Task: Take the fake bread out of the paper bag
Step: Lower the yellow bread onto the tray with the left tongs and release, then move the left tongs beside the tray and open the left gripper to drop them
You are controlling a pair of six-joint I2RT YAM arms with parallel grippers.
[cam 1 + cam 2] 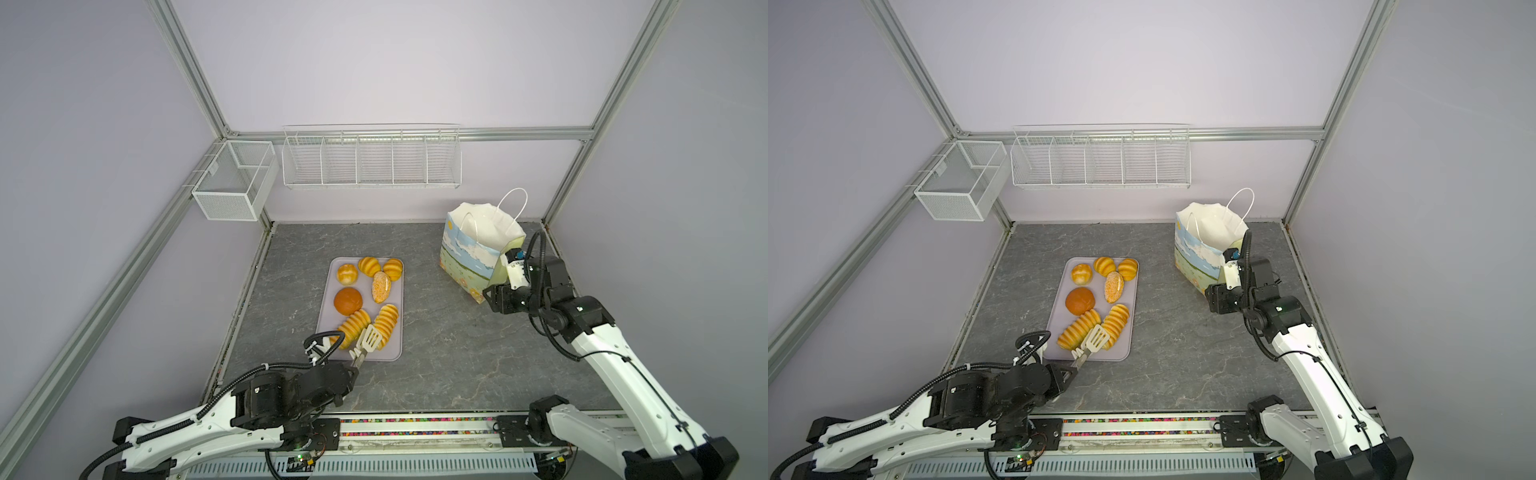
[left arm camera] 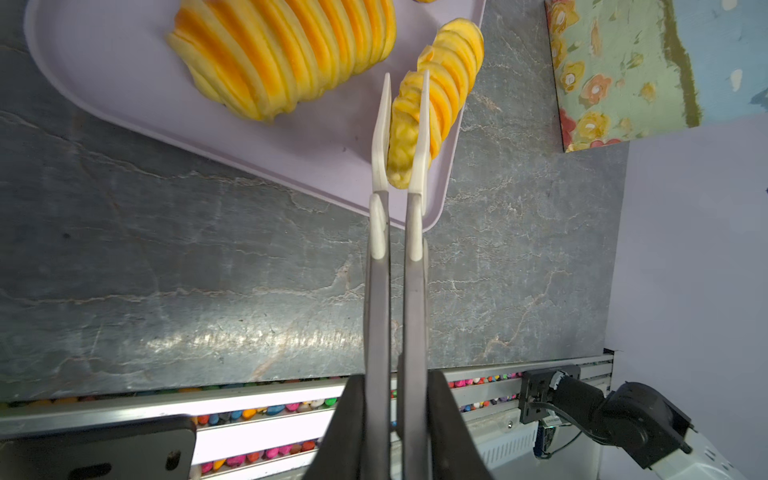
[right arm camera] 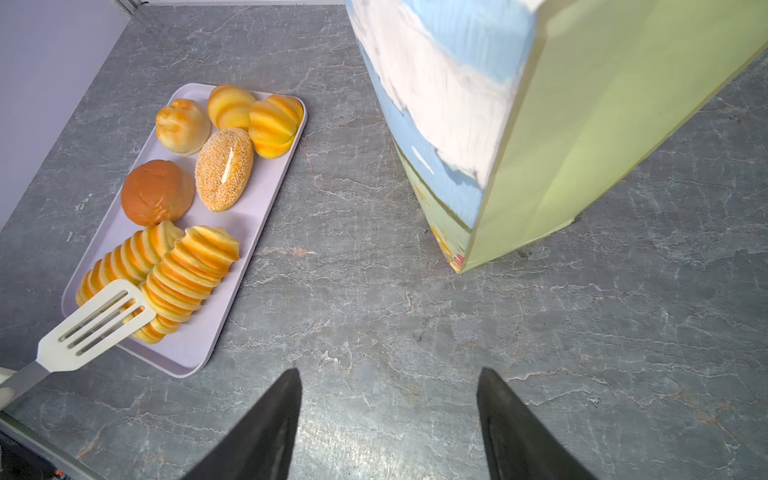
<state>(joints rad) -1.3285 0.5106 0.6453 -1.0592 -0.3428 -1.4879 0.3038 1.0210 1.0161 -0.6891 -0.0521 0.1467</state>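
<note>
Bread [image 1: 348, 301]: seven pieces on lilac tray [image 1: 388, 353], mid-table, well apart from bag [image 1: 465, 257]. Just ahead of left gripper [image 1: 356, 365], clamped on tongs [image 1: 369, 338]; slotted blades over near ends of two long loaves [image 3: 191, 274], contact unclear. Right gripper [image 3: 388, 374] spread, nothing in it, beside bag's near corner, well apart from bread. Glossy: three ridged golden buns, one brown round, one speckled oval, two ribbed yellow-orange loaves.

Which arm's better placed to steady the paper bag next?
Probably right. The right gripper is open beside the paper bag; the left gripper is shut on tongs over the tray.
</note>
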